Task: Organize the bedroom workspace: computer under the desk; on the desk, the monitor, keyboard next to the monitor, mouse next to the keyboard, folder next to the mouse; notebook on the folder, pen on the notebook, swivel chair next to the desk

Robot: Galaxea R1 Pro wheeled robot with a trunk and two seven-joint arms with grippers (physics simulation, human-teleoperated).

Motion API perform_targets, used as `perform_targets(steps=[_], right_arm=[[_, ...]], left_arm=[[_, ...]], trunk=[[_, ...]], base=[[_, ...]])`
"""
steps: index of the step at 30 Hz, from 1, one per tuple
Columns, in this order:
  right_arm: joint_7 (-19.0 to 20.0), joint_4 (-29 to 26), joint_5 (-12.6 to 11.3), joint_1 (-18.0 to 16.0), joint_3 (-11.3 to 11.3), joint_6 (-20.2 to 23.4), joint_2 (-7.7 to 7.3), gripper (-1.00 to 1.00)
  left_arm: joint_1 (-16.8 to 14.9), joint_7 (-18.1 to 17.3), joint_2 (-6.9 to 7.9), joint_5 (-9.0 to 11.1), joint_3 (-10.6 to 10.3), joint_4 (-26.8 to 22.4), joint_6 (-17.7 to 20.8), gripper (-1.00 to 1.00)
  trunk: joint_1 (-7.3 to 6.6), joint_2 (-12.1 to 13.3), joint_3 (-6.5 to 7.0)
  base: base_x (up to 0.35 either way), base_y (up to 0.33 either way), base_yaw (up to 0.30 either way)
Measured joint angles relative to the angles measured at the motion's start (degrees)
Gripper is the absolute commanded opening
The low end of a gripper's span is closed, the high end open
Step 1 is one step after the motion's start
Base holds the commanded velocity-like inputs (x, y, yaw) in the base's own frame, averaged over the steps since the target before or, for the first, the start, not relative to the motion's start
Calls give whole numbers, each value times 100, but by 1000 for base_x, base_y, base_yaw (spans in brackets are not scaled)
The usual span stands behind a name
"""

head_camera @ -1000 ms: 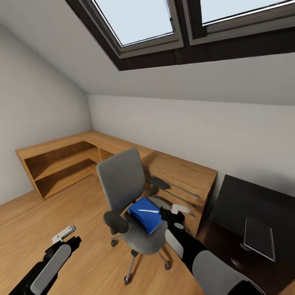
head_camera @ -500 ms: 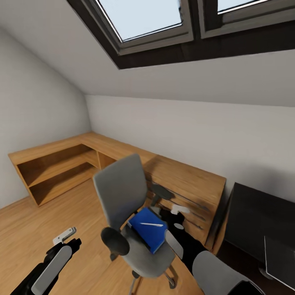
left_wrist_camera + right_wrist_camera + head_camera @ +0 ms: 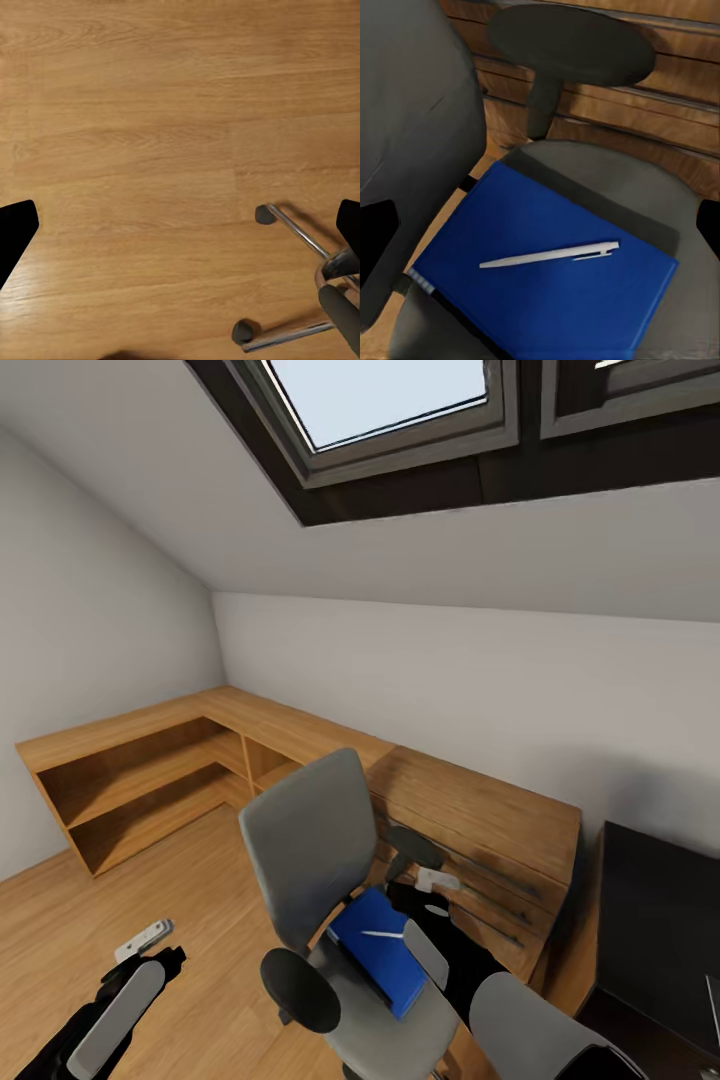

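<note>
The grey swivel chair point(image 3: 310, 840) stands mid-room with its back toward the left. The bright blue folder point(image 3: 378, 952) lies on its seat, and the thin white pen point(image 3: 382, 934) rests on top of it. My right gripper point(image 3: 434, 882) hovers just above the far side of the seat, open; in the right wrist view the folder point(image 3: 547, 285) and pen point(image 3: 551, 256) lie between its spread fingers point(image 3: 375, 232). My left gripper point(image 3: 142, 944) hangs open over the floor, left of the chair. A corner of the black desk point(image 3: 660, 920) shows at the right edge.
A light wooden L-shaped shelf and drawer cabinet point(image 3: 470, 830) runs along the wall behind the chair. The chair's black armrest point(image 3: 570, 45) is close beyond the folder. Its chrome legs and casters point(image 3: 296, 232) sit by my left gripper on the wooden floor point(image 3: 150, 150).
The whole view has shifted: the chair now sits lower and closer, and the black desk has slid to the right edge. Both grippers keep their places and stay open.
</note>
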Motion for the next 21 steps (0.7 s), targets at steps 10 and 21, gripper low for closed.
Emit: perform_targets(steps=[10,21], right_arm=[[-28,139,-537,-17,-14,623,-14,100],[-21,116,-569,-18,-130,1044,-194,100]], left_arm=[[0,-18,32,-6,199,26,0,100],[0,-26,34,0,203,27,8,100]], trunk=[[-2,0,0],[0,0,0]], base=[[93,36,0],[197,20,0]])
